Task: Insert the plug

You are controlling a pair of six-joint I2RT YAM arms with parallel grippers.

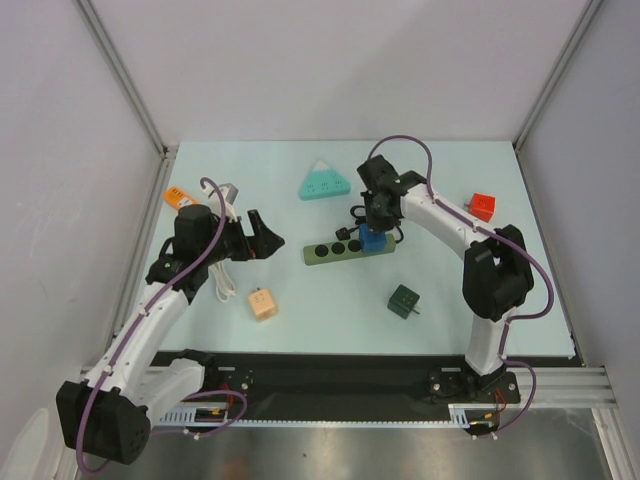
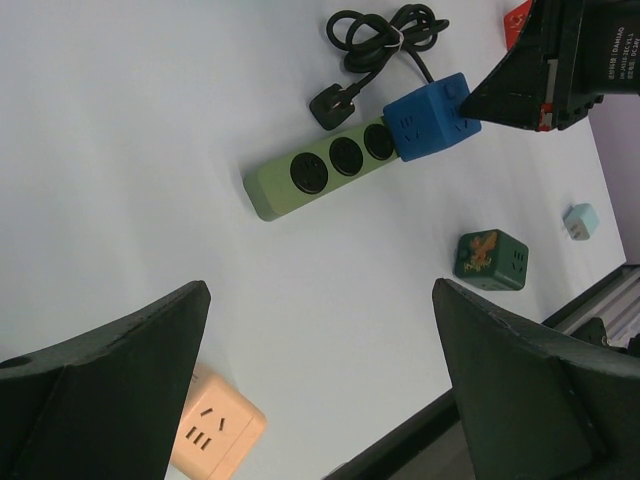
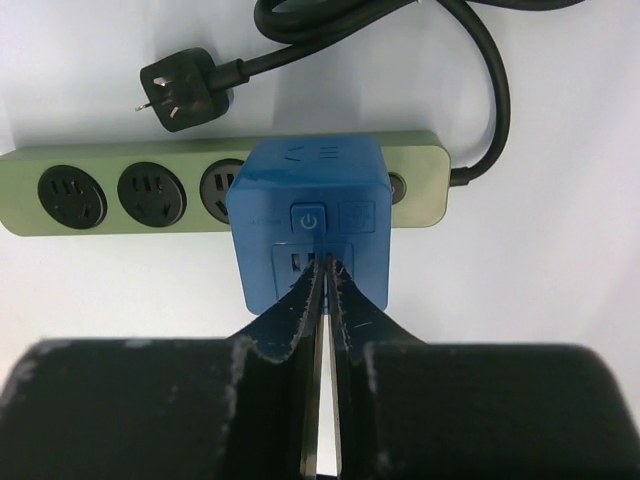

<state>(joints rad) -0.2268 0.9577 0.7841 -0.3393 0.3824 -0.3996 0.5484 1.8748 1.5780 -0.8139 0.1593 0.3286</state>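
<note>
**Task item.** The blue cube [image 3: 300, 190] is found on the green strip [image 3: 420, 190], over the socket at the cord end. Three sockets are left uncovered beside it. In the left wrist view the cube is seen flush against the strip, with no prongs visible. Whether it is pushed fully home cannot be told.

**Right claw.** The right claw [image 3: 325, 265] is pressed together, with only a hairline gap and nothing pinched between the fingers. Its tips are placed at the cube's top face, below the power button. Contact looks likely but cannot be confirmed.

**Left claw.** The left claw [image 2: 320, 290] is spread wide and held above the table [image 1: 450, 300], well apart from the strip. Nothing is gripped.

**Other items.** The strip's own black plug [image 3: 185, 90] lies loose on the table beside the strip, at the end of a coiled cord [image 3: 490, 90].

**Progress.** The insertion is judged essentially done, since the cube is carried by the strip and not by a claw. What is left, by this judgement, is a check or final press on seating and removal of the right claw. If the black plug were the one meant, nothing would be done yet.
</note>
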